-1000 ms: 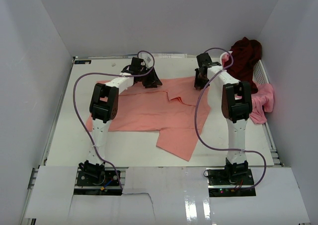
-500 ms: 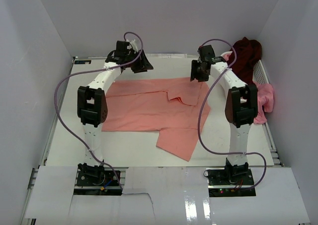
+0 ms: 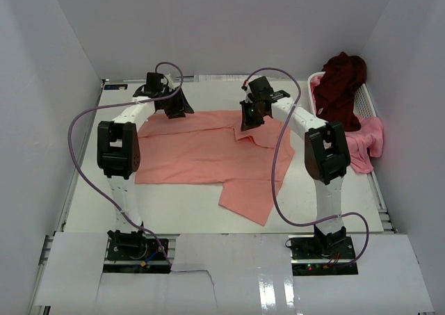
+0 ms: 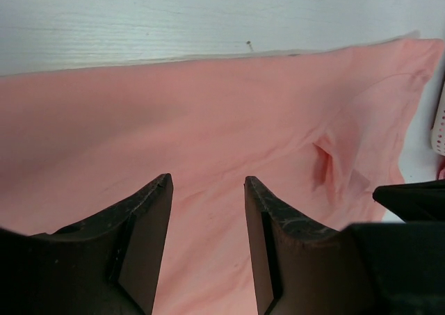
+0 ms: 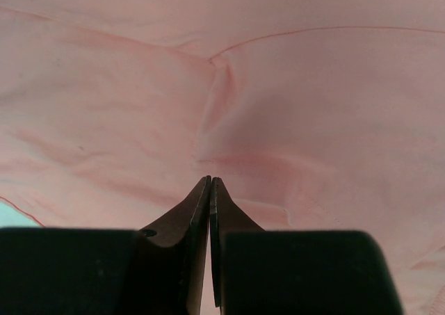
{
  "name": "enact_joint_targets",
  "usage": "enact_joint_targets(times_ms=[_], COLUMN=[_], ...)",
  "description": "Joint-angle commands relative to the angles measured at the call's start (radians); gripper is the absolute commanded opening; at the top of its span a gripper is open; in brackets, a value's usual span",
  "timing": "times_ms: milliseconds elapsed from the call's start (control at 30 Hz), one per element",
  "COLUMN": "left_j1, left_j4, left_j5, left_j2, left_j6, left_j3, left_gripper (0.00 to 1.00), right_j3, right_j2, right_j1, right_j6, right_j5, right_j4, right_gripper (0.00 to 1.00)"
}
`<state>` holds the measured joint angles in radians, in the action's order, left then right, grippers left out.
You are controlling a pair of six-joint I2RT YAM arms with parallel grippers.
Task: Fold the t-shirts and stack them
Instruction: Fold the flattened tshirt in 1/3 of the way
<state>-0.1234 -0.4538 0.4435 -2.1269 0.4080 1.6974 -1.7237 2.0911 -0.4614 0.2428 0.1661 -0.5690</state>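
The left gripper, jaws apart, has shifted left to the far edge of the salmon-pink t-shirt spread on the worktop. The right gripper has also moved left and closed mid-shirt.

The spread t-shirt lies flat on the table, beneath both grippers. The left gripper hangs over its far left corner, the right gripper over a fold near its far edge. Right of the right gripper stands the basket, with a heaped t-shirt in it and a draped t-shirt over its near end.
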Motion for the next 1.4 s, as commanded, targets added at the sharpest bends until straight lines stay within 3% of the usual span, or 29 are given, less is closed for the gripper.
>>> enact_joint_targets(times_ms=[0, 500, 800, 1033, 1367], left_j1=[0.01, 0.031, 0.036, 0.039, 0.102], left_j4=[0.047, 0.084, 0.084, 0.076, 0.064], left_j5=[-0.015, -0.008, -0.005, -0.012, -0.029], left_j2=[0.007, 0.001, 0.001, 0.008, 0.056], left_j6=[0.006, 0.02, 0.022, 0.018, 0.002], left_j3=[-0.019, -0.062, -0.053, -0.035, -0.117], left_gripper=[0.56, 0.56, 0.56, 0.56, 0.56], right_j3=[-0.037, 0.039, 0.141, 0.064, 0.062], right_j2=[0.003, 0.103, 0.049, -0.005, -0.092], right_j1=[-0.003, -0.029, -0.057, -0.056, -0.043], right_j6=[0.001, 0.006, 0.013, 0.007, -0.014], right_j5=[0.03, 0.069, 0.036, 0.02, -0.175], right_j4=[0.031, 0.112, 0.1, 0.035, -0.019], right_gripper=[0.08, 0.08, 0.08, 0.08, 0.08])
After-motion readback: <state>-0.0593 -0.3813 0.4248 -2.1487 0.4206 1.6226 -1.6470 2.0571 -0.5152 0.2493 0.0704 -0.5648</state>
